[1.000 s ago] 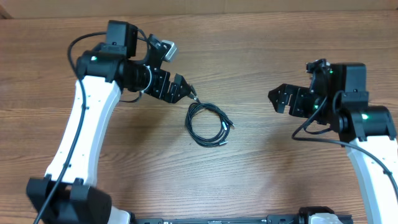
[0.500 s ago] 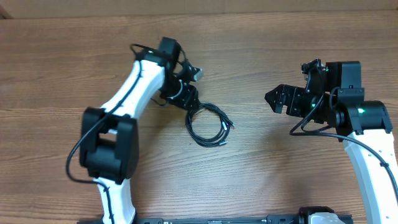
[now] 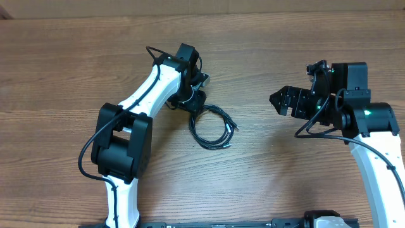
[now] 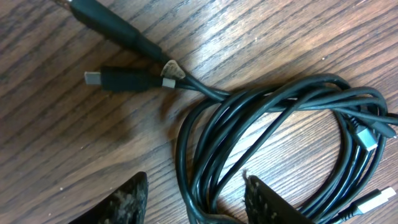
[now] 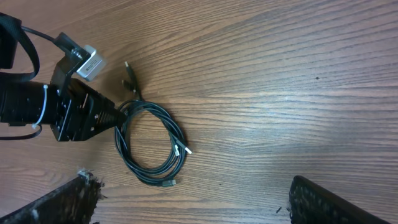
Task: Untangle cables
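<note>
Wood-grain table (image 3: 63, 76). Cables (image 3: 212, 126): one loose oval coil, long axis seemingly diagonal, near end between parted tips of left gripper (image 4: 196, 202). Right gripper (image 3: 276, 99) wide, well apart.

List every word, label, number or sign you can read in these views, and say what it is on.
None can be read.
The cables and the table carry no print.
The small white band by one plug shows no letters.

surface: wooden table (image 3: 266, 171) | on it: black cables (image 4: 261, 102), one loose coil, plugs lying flat
</note>
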